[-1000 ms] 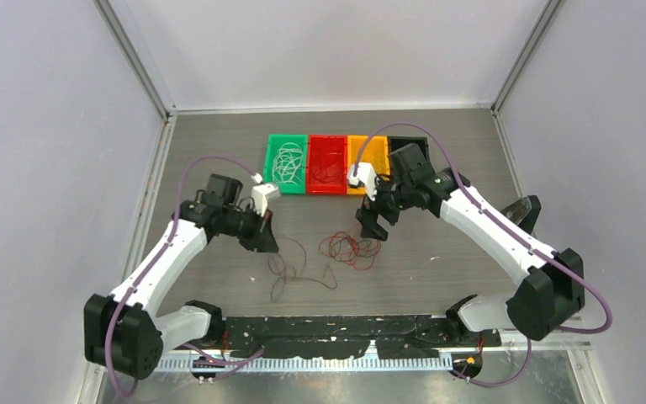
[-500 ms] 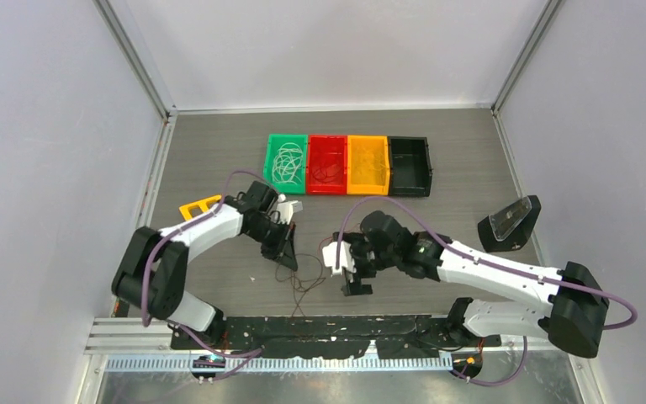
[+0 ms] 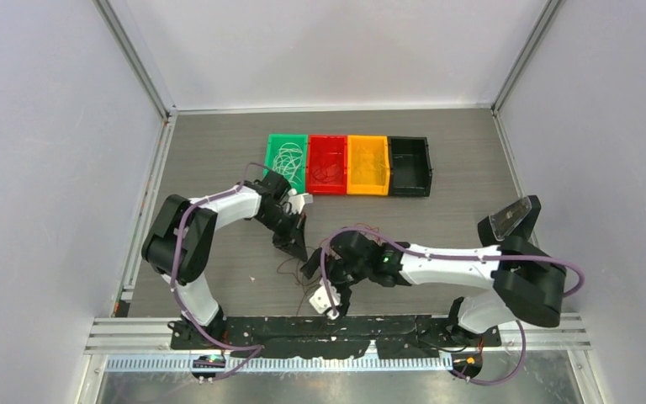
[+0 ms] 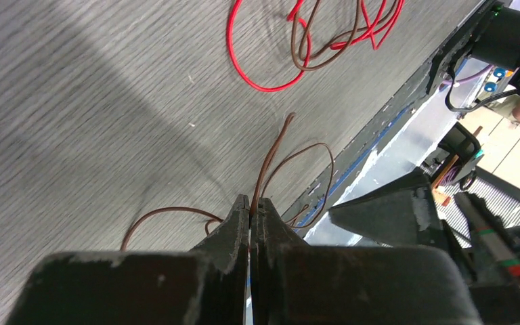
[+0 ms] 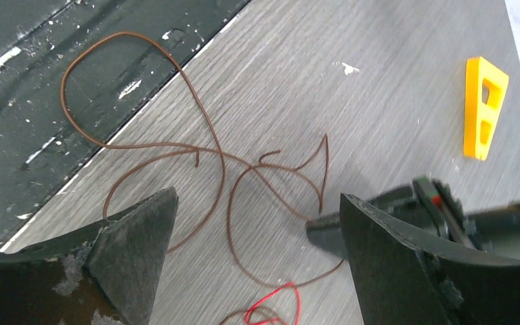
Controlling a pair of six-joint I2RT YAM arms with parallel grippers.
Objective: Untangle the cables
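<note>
My left gripper (image 4: 252, 203) is shut on a thin dark brown cable (image 4: 274, 152), pinched at its tips just above the table. This cable curls in loops towards the near edge (image 5: 210, 156) and shows faintly in the top view (image 3: 290, 273). A red cable tangled with another brown one (image 4: 311, 40) lies beyond it, and a bit of red shows in the right wrist view (image 5: 277, 305). My right gripper (image 5: 257, 223) is open and empty, with its jaws spread over the brown loops. In the top view both grippers, left (image 3: 296, 246) and right (image 3: 315, 273), are close together.
Four bins stand in a row at the back: green (image 3: 271, 160) with whitish cables, red (image 3: 326, 187) with a red cable, orange (image 3: 368, 188), black (image 3: 410, 190). A yellow plastic piece (image 5: 484, 108) lies on the table. A black stand (image 3: 509, 225) is at the right. The black front rail (image 5: 13, 101) is close.
The left gripper has moved right and down with the brown cable. The right gripper has swung left and towards the near edge, over the brown loops. The left arm now hides the yellow piece from above.
</note>
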